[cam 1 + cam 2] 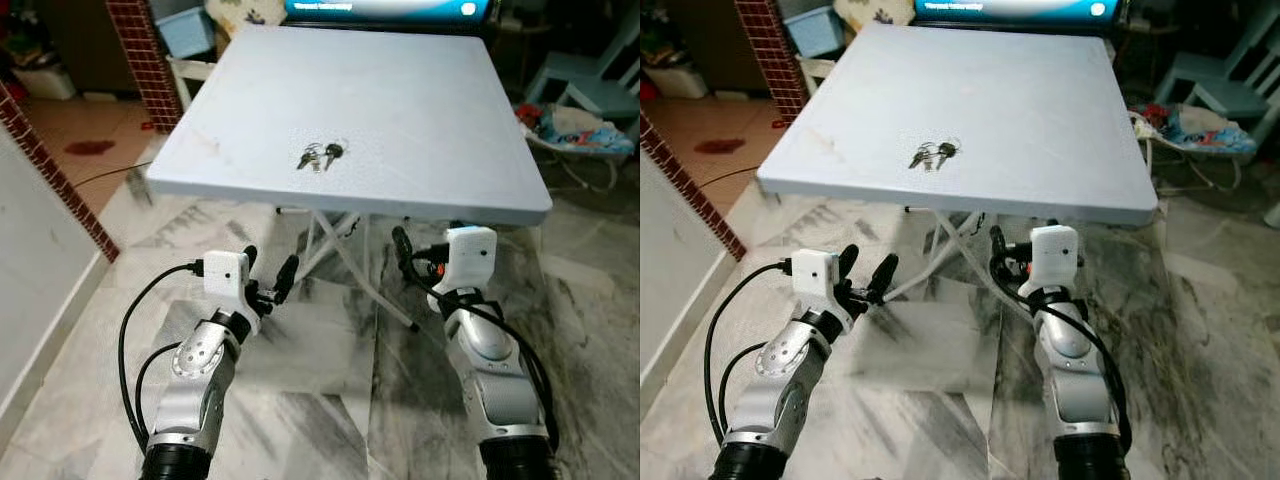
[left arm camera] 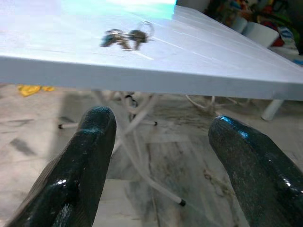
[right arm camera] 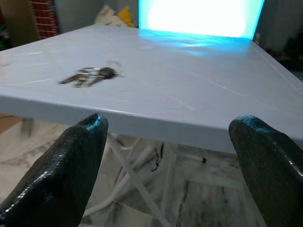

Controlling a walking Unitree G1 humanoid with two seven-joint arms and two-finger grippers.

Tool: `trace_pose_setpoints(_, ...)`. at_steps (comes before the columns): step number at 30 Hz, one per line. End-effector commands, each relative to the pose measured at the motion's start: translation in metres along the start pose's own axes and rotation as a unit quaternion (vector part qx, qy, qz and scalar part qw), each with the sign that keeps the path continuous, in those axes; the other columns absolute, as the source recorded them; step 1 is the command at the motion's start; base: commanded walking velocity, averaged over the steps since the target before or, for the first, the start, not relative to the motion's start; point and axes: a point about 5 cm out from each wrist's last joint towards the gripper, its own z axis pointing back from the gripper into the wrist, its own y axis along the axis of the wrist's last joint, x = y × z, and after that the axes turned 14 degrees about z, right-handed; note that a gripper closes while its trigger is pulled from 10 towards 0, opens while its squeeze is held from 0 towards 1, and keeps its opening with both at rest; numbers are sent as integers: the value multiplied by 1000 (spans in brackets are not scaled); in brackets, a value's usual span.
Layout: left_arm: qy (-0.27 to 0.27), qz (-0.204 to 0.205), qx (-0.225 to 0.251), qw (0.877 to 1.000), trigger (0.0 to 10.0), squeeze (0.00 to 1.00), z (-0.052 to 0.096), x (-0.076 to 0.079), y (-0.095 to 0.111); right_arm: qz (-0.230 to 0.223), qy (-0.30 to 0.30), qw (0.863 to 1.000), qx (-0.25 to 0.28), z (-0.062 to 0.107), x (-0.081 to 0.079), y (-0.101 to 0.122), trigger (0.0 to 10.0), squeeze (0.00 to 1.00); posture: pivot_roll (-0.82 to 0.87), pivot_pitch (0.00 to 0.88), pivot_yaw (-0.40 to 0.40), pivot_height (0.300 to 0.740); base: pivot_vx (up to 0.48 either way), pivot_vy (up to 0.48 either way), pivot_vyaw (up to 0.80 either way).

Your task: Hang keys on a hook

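Grey-veined marble floor [image 1: 300, 350] runs under everything before us. On it stands a pale blue-grey square plastic folding table [image 1: 420, 110], its white crossed legs [image 1: 335, 245] partly hidden by the tabletop. Beyond the far edge glows a bright cyan screen [image 1: 390, 8], cut off at the top of the head views; a line of white writing runs along it, too blurred for us to read. To the left a red-brick column [image 1: 145, 55] rises out of view, and to the right we see light blue plastic chairs [image 1: 600, 75] with a heap of coloured cloth [image 1: 575, 130] that we cannot make out further.

Our two silver arms reach forward towards the near table edge. The left gripper [image 1: 268, 283] hangs short of the edge with its black fingers [image 2: 90, 161] spread apart, nothing between them. The right gripper [image 3: 170, 165] sits just short of the edge, its fingers [image 3: 61, 175] likewise held wide and empty. We find no labels on the white wrist housings.

A small bunch of metal keys on a ring [image 1: 319, 156] lies flat on the tabletop near its front edge, well apart from both grippers. At least two single keys can be made out.
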Motion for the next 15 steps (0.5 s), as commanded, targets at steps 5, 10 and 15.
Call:
trace_pose_setpoints(5,-5,0,-4,1000,10000,0,-1,5,0,-15,-16,1000,-15,-1,6,0,10000,0,-28,110,13,740,386,0,0)
trace_pose_setpoints(10,-3,1,-7,1000,10000,0,-1,5,0,-25,-10,1000,-13,-2,6,1,10000,0,-28,110,14,740,385,0,0)
trace_pose_setpoints(15,-4,2,-7,1000,10000,0,-2,5,0,23,-20,999,-14,-4,5,1,10000,0,-28,109,14,740,384,0,0)
